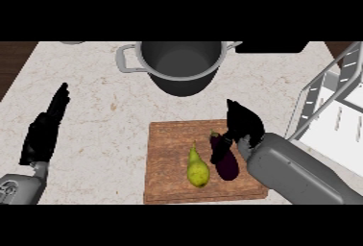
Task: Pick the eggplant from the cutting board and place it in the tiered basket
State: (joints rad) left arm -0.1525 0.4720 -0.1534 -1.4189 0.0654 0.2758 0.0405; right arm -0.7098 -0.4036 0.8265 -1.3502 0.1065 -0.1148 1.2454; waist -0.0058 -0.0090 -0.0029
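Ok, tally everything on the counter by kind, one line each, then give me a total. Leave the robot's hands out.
Produce: 2, a dark purple eggplant and a yellow-green pear
Boards: 1, a brown wooden cutting board
Cookware: 1, a grey metal pot with side handles
Racks: 1, a white wire tiered basket
Total: 5

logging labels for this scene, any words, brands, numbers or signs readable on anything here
None: no text, brand, number or sign shows anywhere.
The pot, cutting board, eggplant, pear and basket are all unmarked.
Both hands, left and right, carry no markings either.
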